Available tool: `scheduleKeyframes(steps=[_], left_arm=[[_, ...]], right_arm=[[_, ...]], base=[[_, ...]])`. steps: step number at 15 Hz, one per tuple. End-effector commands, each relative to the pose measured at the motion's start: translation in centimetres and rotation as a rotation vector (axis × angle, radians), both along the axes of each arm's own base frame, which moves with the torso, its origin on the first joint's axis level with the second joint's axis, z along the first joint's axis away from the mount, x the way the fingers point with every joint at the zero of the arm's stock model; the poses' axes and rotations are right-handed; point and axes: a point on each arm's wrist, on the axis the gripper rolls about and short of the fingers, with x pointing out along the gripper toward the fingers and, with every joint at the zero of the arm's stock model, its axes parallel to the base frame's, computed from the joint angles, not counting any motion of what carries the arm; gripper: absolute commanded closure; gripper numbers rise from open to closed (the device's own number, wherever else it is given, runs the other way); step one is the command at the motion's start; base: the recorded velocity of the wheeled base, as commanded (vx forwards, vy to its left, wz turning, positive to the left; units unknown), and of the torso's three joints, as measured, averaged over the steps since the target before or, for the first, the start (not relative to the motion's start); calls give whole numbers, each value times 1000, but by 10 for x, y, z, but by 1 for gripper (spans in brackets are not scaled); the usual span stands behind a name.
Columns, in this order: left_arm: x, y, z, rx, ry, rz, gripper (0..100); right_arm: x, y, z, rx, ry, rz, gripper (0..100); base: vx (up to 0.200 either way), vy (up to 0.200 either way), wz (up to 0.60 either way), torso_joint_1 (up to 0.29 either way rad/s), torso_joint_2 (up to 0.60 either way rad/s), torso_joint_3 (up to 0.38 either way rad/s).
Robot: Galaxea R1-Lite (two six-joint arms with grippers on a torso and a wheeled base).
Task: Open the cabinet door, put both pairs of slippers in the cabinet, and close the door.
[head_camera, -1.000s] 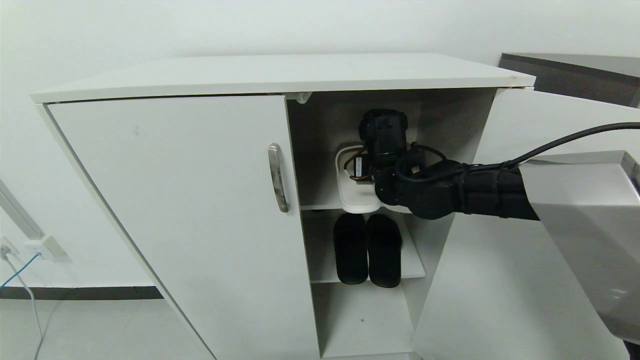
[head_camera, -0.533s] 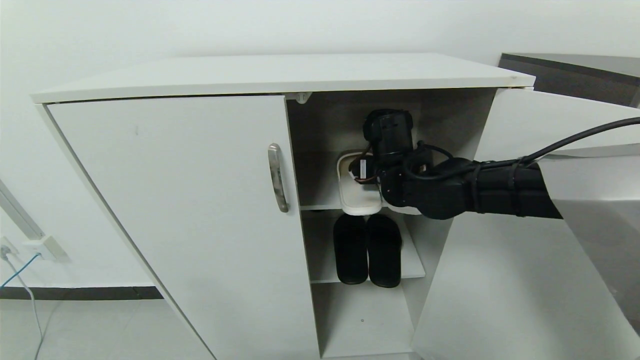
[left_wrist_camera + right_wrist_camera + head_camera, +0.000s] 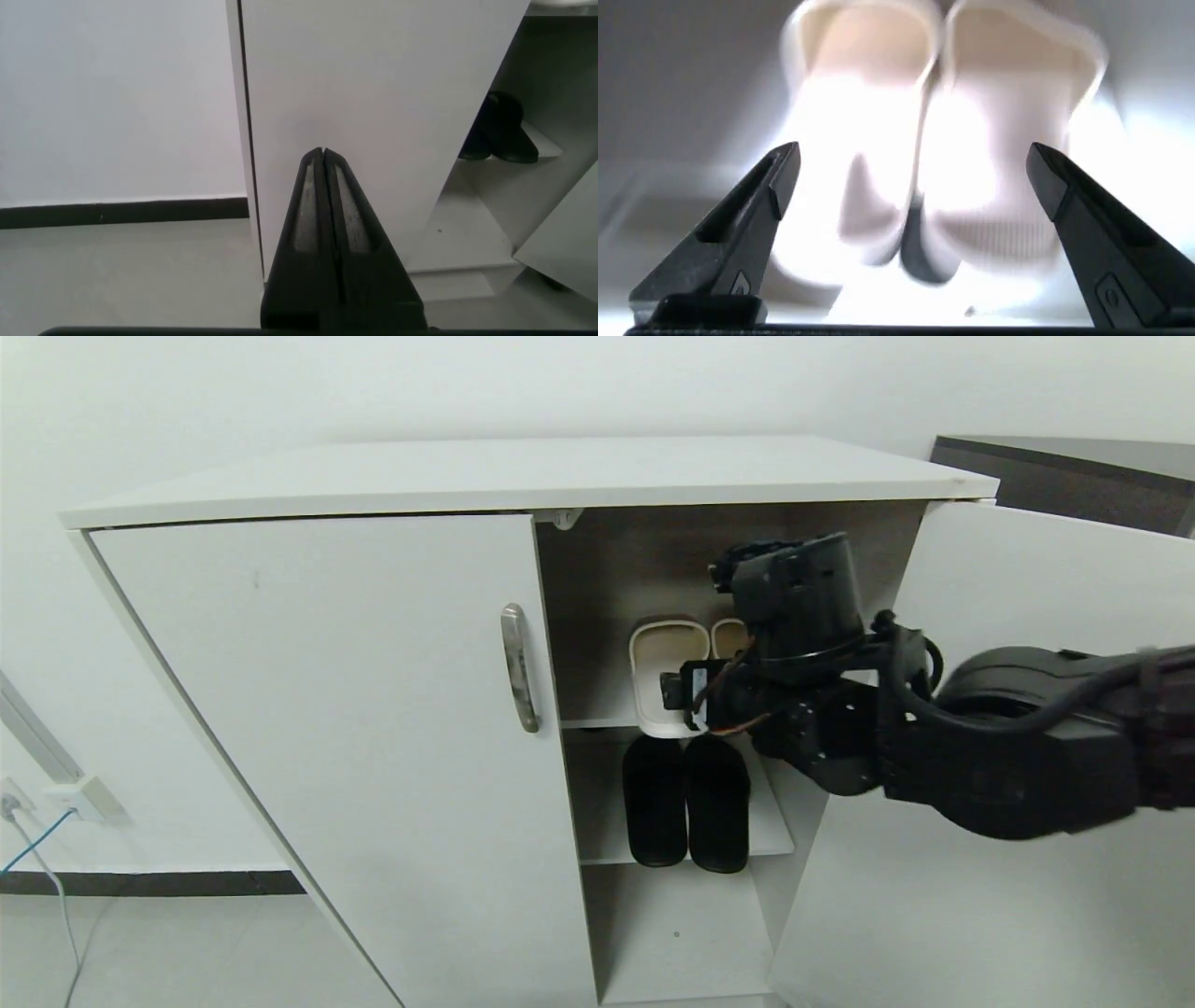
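Slippers are all inside the cabinet (image 3: 523,476): the white pair (image 3: 667,681) lies side by side on its upper shelf (image 3: 597,721), and the black pair (image 3: 686,803) on the shelf (image 3: 775,831) directly below. The cabinet's right door (image 3: 1027,579) stands swung wide open. Its left door (image 3: 327,709) is shut, with a handle (image 3: 519,667) near the inner edge. The right claw (image 3: 913,154) hangs just in front of the cabinet's opening, level with the upper shelf, its two fingers spread apart and holding nothing, with the white pair beyond them. The left claw (image 3: 322,159) is low, outside the cabinet and facing the shut left door, its fingers pressed together on nothing. By my reading the loading is done and only closing the right door is left, and the risks lie there. The right arm sits between the cabinet's opening and the open door, so a swing begun before the arm is out of the way could trap it or its cables against the cabinet's edge. Both pairs seem to have their heels at or slightly past the front edges of their shelves. If so, the door could meet them and stop short of closing, or push a slipper askew. Any handle on that door is out of sight, so a push on the bare panel might slip, and a hard one might bounce the door back ajar.
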Motion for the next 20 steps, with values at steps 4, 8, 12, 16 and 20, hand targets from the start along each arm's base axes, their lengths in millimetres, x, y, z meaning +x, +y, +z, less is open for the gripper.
scheduleKeyframes(steps=[4, 8, 12, 16, 20], left_arm=[[0, 0, 0, 1, 1, -1, 100], [0, 0, 0, 2, 1, -1, 100], [0, 0, 0, 4, 1, -1, 100], [0, 0, 0, 4, 1, -1, 100], [0, 0, 0, 4, 1, -1, 100]], right_arm=[[-78, -58, 1, 91, -51, 263, 0], [-82, -60, -9, 49, -97, 335, 100], [-86, -57, -15, 40, -82, 358, 100], [-86, -55, -21, 25, -66, 363, 100], [-86, -56, -26, 8, -53, 363, 100]], base=[[0, 0, 0, 0, 0, 0], [0, 0, 0, 0, 0, 0], [0, 0, 0, 0, 0, 0], [-200, 0, 0, 2, 0, 2], [-200, 0, 0, 4, 1, 2]])
